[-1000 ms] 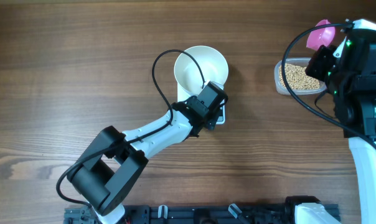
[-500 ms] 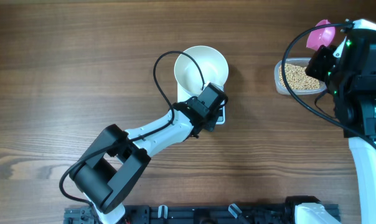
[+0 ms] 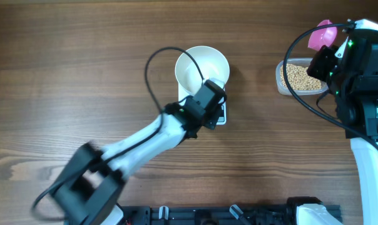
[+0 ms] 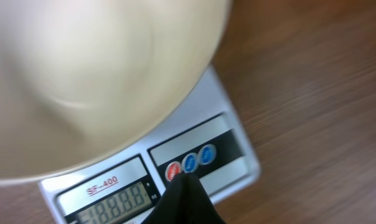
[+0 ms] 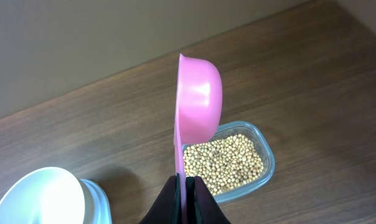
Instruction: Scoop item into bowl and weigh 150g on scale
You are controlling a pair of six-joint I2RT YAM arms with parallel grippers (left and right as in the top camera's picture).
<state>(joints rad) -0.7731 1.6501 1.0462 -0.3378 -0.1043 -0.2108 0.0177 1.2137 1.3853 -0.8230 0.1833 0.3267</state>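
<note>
White round bowl (image 3: 202, 67), smooth plain walls, sits on white square scale (image 4: 228, 102) mid-table (image 3: 82, 62); bowl overhangs most of the scale top. Scale front has a grey display (image 4: 113, 200) with digits lit and a dark panel with one red and two blue buttons (image 4: 189, 163). Left gripper (image 4: 185, 186) fully closed, holding nothing, tip rising above the buttons. Small round tan beans (image 5: 222, 163) fill a clear tub (image 5: 266, 146) right of the bowl, well apart. Right gripper (image 5: 185, 186) clamped on the handle of a pink scoop (image 5: 197, 99), above the tub.
</note>
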